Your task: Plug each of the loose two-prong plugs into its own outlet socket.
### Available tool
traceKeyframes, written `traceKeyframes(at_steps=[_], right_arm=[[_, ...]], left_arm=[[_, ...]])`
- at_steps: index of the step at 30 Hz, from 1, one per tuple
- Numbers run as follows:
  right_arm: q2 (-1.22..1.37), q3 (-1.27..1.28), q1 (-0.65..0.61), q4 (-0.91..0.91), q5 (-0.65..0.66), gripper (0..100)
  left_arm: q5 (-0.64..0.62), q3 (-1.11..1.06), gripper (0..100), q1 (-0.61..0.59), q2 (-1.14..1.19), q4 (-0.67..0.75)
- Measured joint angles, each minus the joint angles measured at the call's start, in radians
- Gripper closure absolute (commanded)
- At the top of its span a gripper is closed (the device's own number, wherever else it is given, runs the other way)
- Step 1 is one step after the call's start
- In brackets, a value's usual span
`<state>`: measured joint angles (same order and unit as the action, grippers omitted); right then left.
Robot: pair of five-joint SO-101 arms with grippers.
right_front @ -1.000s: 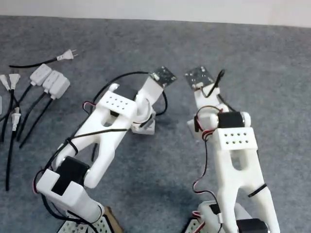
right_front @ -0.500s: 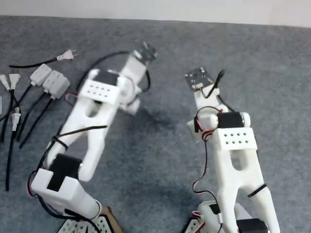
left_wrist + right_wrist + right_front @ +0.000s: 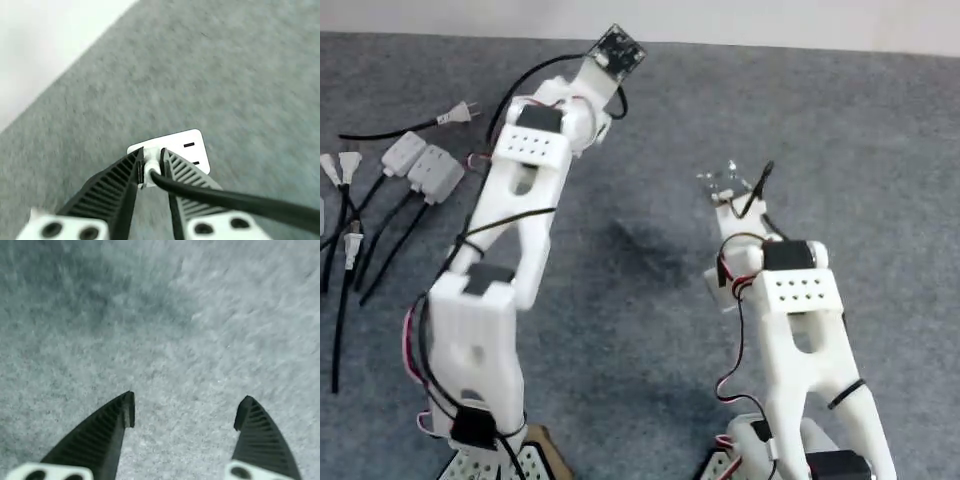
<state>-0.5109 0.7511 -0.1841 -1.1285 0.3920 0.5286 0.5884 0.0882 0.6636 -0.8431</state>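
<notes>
Left arm swung from mid-counter out toward the far edge and is now stretched long. Right arm pulled back a little. Left tool is almost closed, its fingers pinching a plug that sits in a white outlet socket. Two slots show on the socket's face, and the plug's black cord runs back past the fingers. The socket is just beyond the fingertips over the grey counter, near its far edge; can't tell if it touches the surface. Right tool is spread wide, holding nothing, over the counter. High view: three more white sockets lie side by side at the left. Loose two-prong plugs lie near them, one beyond and others at the left edge.
</notes>
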Motion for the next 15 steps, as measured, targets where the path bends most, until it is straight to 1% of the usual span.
traceKeyframes(at_steps=[4,6,8,10,11,15], right_arm=[[0.0,0.034,0.002,0.037,0.0,68.5],[0.0,0.034,0.002,0.043,0.0,68.5],[0.0,0.034,0.0,0.043,0.0,68.5],[0.0,0.034,0.0,0.043,0.0,68.5],[0.0,0.034,0.0,0.043,0.0,68.5],[0.0,0.034,0.0,0.043,0.0,68.5]], left_arm=[[0.041,0.305,98,0.003,0.247,0.0],[0.046,0.456,90,0.003,0.367,-0.002],[0.051,0.592,80,0.003,0.473,-0.026],[0.052,0.717,73,0.005,0.548,-0.091],[0.052,0.773,72,0.005,0.568,-0.129],[0.038,0.965,74,0.015,0.588,-0.307]])
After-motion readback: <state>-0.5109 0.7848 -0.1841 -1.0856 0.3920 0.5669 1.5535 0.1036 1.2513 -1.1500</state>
